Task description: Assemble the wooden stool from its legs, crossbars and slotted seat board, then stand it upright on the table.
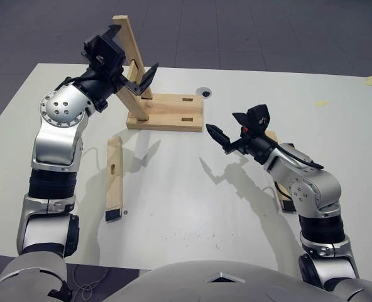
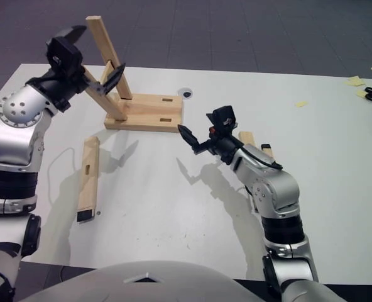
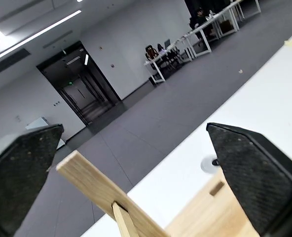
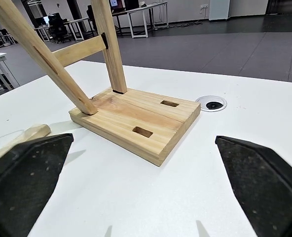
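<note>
**White table, stool half built**

A white table (image 1: 173, 189) stands on a dark grey tiled floor, with rows of desks far off in the room behind. There is a round cable port (image 1: 204, 92) in the table top, just past the work.

One slotted seat board (image 4: 136, 116) lies flat near the table's far edge. It is pale wood and thick. I count two legs (image 4: 109, 44) plugged into it, both leaning, joined by one crossbar (image 4: 79, 51). Two rectangular slots (image 4: 142, 132) in the board are unfilled.

One loose leg (image 1: 114, 179) lies flat on the robot's left, nearer the robot than the board. It has a slot cut in its side and a dark tip on its near end. At least one more wooden piece (image 2: 246, 138) lies by the right arm, partly hidden under it.

There are two grippers. The left gripper (image 1: 133, 51) is raised, its jaws spread wide on either side of the standing legs. I cannot tell whether either finger touches wood. The right gripper (image 1: 222, 123) hangs above the table just right of the board, jaws apart and holding nothing.
</note>
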Tool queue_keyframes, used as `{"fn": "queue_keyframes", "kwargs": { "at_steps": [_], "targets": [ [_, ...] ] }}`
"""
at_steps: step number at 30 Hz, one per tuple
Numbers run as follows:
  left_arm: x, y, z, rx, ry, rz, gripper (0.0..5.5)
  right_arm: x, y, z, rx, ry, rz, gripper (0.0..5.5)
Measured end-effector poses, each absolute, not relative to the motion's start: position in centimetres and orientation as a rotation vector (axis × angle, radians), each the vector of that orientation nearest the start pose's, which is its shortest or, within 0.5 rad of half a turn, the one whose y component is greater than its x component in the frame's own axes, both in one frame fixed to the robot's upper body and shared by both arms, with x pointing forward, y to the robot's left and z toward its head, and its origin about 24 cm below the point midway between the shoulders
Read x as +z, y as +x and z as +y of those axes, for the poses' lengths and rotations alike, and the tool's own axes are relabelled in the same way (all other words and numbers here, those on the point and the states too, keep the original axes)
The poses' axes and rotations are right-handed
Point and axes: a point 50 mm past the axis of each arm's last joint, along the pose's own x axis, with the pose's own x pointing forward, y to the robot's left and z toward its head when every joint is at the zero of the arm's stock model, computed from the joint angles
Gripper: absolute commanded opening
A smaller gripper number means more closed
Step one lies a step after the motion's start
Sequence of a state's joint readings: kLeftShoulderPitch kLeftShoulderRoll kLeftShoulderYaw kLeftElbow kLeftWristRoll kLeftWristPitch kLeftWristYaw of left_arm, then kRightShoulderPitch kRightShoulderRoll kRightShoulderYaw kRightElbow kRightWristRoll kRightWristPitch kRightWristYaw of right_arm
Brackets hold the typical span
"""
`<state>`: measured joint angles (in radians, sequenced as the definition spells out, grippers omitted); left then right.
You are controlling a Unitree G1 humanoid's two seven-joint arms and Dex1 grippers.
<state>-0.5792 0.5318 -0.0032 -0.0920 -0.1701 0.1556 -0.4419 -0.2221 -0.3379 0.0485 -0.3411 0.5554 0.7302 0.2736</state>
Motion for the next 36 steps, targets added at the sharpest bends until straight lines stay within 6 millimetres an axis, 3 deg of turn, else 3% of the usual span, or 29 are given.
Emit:
{"fn": "queue_keyframes", "kwargs": {
  "at_steps": [2, 5, 7, 9, 12, 17, 21, 23, 29, 36],
  "targets": [
    [26.1, 30.3, 14.7, -0.534, 0.423, -0.556, 5.40, 11.5, 26.7, -13.5, 0.600, 0.144, 0.210, 5.35],
    [26.4, 29.4, 11.3, -0.666, 0.539, -0.568, 5.40, 11.6, 26.8, -13.7, 0.581, 0.158, 0.199, 5.35],
    [23.5, 30.2, 9.0, -0.777, 0.699, -0.460, 5.40, 11.7, 26.8, -13.7, 0.574, 0.166, 0.193, 5.35],
    [19.5, 31.8, 8.4, -0.828, 0.808, -0.289, 5.40, 11.7, 26.8, -13.5, 0.573, 0.176, 0.187, 5.35],
    [15.6, 34.3, 9.8, -0.793, 0.900, -0.109, 5.40, 11.7, 26.9, -13.6, 0.566, 0.173, 0.186, 5.35],
    [11.8, 37.7, 12.2, -0.664, 0.969, 0.062, 5.40, 11.6, 26.9, -13.3, 0.565, 0.184, 0.185, 5.35],
    [8.4, 38.4, 12.8, -0.636, 1.024, 0.160, 5.40, 11.4, 26.9, -12.9, 0.553, 0.185, 0.186, 5.35],
    [8.5, 38.7, 12.3, -0.672, 1.076, 0.148, 5.40, 11.4, 26.9, -12.6, 0.551, 0.192, 0.183, 5.35],
    [8.5, 37.6, 12.3, -0.885, 1.167, 0.022, 5.40, 11.7, 26.8, -12.4, 0.541, 0.203, 0.171, 5.35],
    [8.3, 32.9, 14.2, -1.130, 1.161, -0.159, 5.40, 12.2, 27.1, -14.4, 0.467, 0.189, 0.156, 5.35]
  ]
}}
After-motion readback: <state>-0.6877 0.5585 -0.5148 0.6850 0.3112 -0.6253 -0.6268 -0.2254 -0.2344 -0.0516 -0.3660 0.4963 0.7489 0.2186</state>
